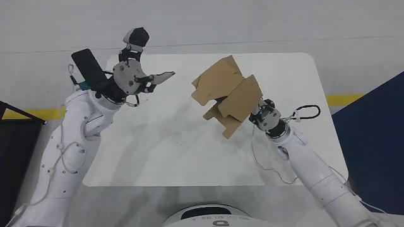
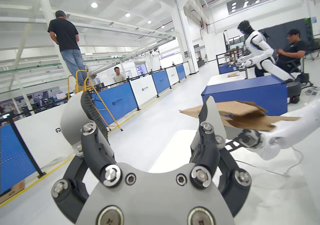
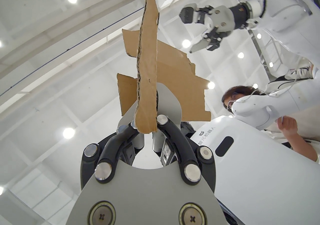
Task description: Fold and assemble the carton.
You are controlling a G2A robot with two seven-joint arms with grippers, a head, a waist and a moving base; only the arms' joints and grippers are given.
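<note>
White worktop (image 1: 177, 157), bright open hall behind it, and I took it from the left. My left end effector (image 1: 151, 57) hung over the worktop's far left part, fingers spread wide and empty, aimed up and away past the carton (image 1: 227, 94). The carton was a part-folded brown cardboard blank, up off the worktop right of the middle, with its flaps loose and splayed. On the right, my right end effector (image 1: 262, 112) was clamped on one panel, the board standing edge-on between its fingers. To fold well from there, I judged, the left should take a loose flap close to its crease, pinch it squarely and bend it against the right's hold. Slowly too, because a one-edge grip could let the board swivel or slip.
</note>
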